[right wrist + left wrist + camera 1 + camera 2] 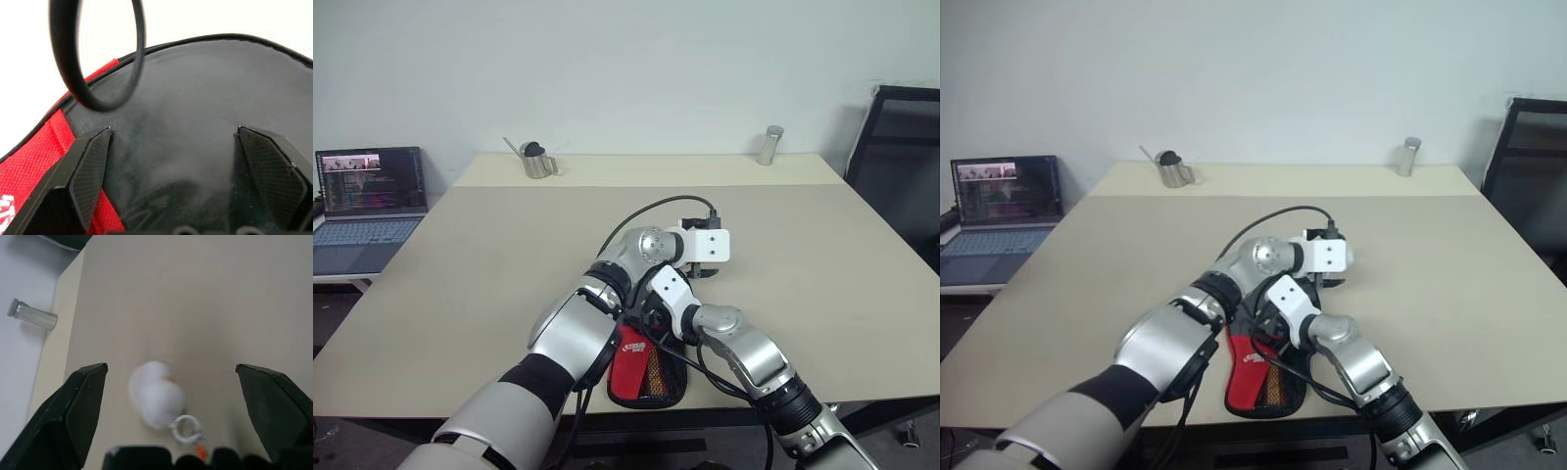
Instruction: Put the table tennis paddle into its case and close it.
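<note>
Your left gripper [171,382] is spread over a small white object with a ring; your right gripper [173,142] is spread above the case [641,377].

Both arms cross near the bottom middle of the head view. Left arm comes in from lower left, its left gripper [171,396] up by frame centre, fingers spread wide. Right arm enters lower right, right gripper [173,161] wide open too, angled up-left.
</note>
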